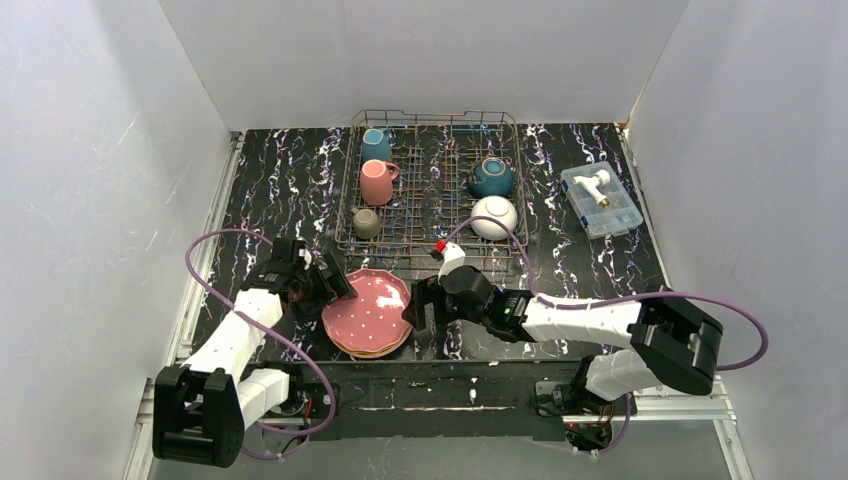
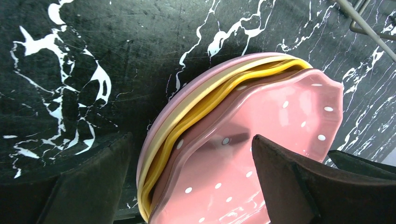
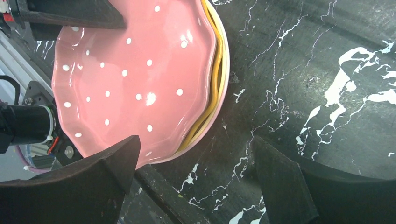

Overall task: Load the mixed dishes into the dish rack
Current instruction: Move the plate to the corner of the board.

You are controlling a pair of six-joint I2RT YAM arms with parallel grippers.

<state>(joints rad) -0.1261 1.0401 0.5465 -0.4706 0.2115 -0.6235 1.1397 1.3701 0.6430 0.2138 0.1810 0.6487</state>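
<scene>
Left gripper (image 1: 337,283) and right gripper (image 1: 420,312) are held spread wide, nothing grasped; the dish rack (image 1: 432,190) is set farther back; the stacked plates (image 1: 367,312) are flanked by both grippers. Two bowls (image 1: 491,177) and three mugs (image 1: 376,183) are racked.

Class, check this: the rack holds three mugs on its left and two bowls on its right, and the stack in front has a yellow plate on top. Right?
Not quite. The top plate is pink with white dots; the yellow plate lies beneath it, as the left wrist view shows. The rest stands.
</scene>
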